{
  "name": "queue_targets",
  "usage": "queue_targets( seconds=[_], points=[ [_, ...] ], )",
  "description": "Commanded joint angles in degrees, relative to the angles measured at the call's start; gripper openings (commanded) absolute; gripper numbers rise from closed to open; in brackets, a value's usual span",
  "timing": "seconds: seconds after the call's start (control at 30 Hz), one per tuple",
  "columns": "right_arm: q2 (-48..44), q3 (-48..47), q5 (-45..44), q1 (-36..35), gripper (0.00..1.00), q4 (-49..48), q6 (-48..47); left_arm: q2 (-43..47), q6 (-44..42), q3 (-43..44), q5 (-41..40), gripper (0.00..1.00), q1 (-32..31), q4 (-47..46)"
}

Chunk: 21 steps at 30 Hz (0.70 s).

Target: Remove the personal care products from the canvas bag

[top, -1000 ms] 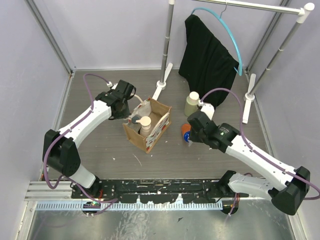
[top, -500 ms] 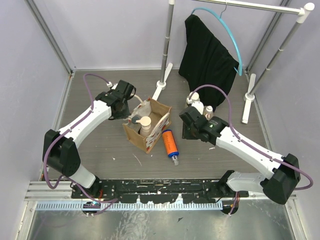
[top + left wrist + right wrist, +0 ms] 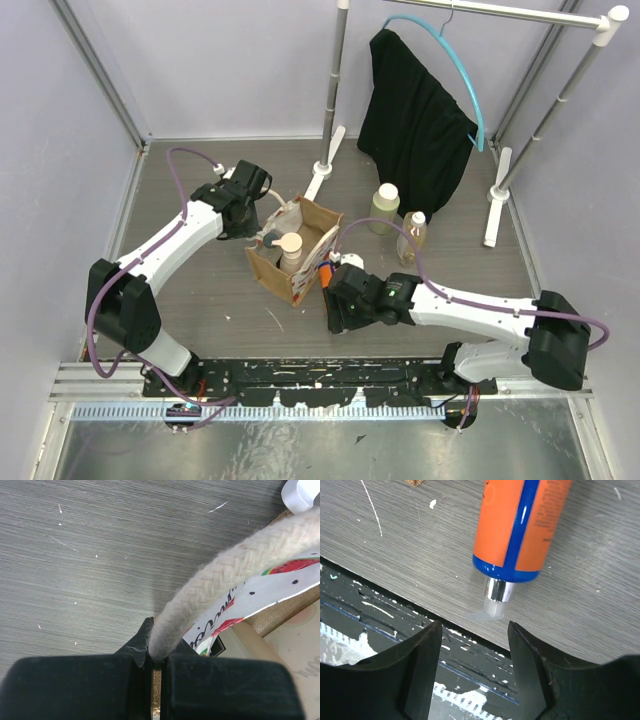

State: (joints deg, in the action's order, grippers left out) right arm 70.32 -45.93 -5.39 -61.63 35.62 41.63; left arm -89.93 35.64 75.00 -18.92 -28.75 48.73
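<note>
Against the earlier views, we find the right arm swung from the far right of the table to the near side, its right gripper (image 3: 474,630) now low beside the boxy tan canvas bag with cream rope handles (image 3: 312,265). Its fingers are spread apart and grip nothing. The left arm has not moved. Its left gripper (image 3: 152,656) stays pressed together on one cream rope handle (image 3: 215,580) at the bag's far-left corner. With the right arm gone from there, we see two bottles uncovered and standing upright, well behind it: a beige bottle with a cream cap (image 3: 384,208) and, nearer the arm, a clear amber bottle with a white top (image 3: 412,235). The grey wood-grain tabletop (image 3: 200,310) is scuffed and flecked with white, and pale lilac walls enclose it. At the back, a black cloth garment (image 3: 415,110) hangs on a blue hanger (image 3: 468,75) from a metal rack. The bag stands open, with a red-and-white watermelon print on one side and another cream-capped beige bottle (image 3: 291,250) inside. The orange bottle with a blue stripe and band (image 3: 520,525) lies on its side on the table beside the bag. Its silver collar and clear nozzle point at the gap between the right gripper's fingers.
</note>
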Motion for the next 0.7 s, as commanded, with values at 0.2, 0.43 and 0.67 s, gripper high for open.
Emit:
queue_targets(
  seconds=[0.2, 0.43, 0.67],
  points=[
    [4.6, 4.2, -5.4, -1.9, 0.58, -8.6, 6.4, 0.4, -0.6, -1.5, 0.3, 0.0, -0.1, 3.6],
    [6.1, 5.7, -10.8, -3.2, 0.49, -8.7, 8.3, -0.3, -0.4, -1.4, 1.5, 0.0, -0.1, 3.2],
    [8.8, 2.0, -17.9, -6.8, 0.23, -3.2, 9.6, -0.4, -0.3, -1.0, 2.0, 0.0, -0.1, 3.1]
  ],
)
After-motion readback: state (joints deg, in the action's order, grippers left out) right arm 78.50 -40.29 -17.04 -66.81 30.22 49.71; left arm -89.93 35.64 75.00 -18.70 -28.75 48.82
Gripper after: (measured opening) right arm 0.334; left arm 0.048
